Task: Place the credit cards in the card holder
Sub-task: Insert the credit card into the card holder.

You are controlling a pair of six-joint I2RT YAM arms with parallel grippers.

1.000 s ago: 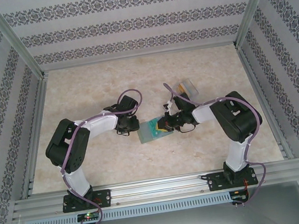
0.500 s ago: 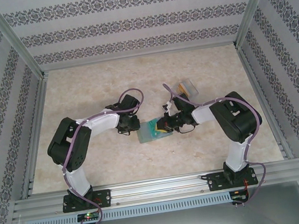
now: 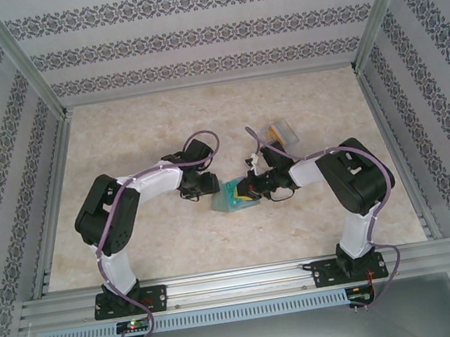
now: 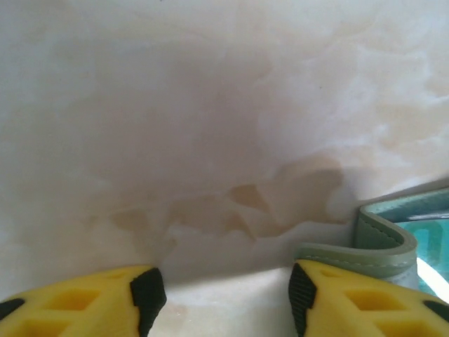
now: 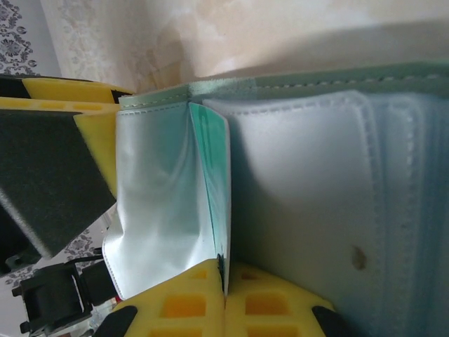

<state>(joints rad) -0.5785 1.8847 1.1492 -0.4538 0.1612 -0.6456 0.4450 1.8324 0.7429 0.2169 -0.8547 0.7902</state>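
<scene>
Since a second ago the left arm has barely moved its wrist. The left claw (image 3: 203, 185) now sits just beside the card holder (image 3: 227, 197), which lies mid-counter (image 3: 136, 131) and looks narrower than before. That claw is released, its fingers spread, and one finger (image 4: 351, 303) touches the holder's stitched edge. The right arm stays bent with its elbow out and its forearm reaching left and low. The right claw (image 5: 224, 298) is clenched on the edge of the teal card (image 5: 214, 168), which stands between the holder's pale inner pockets.
</scene>
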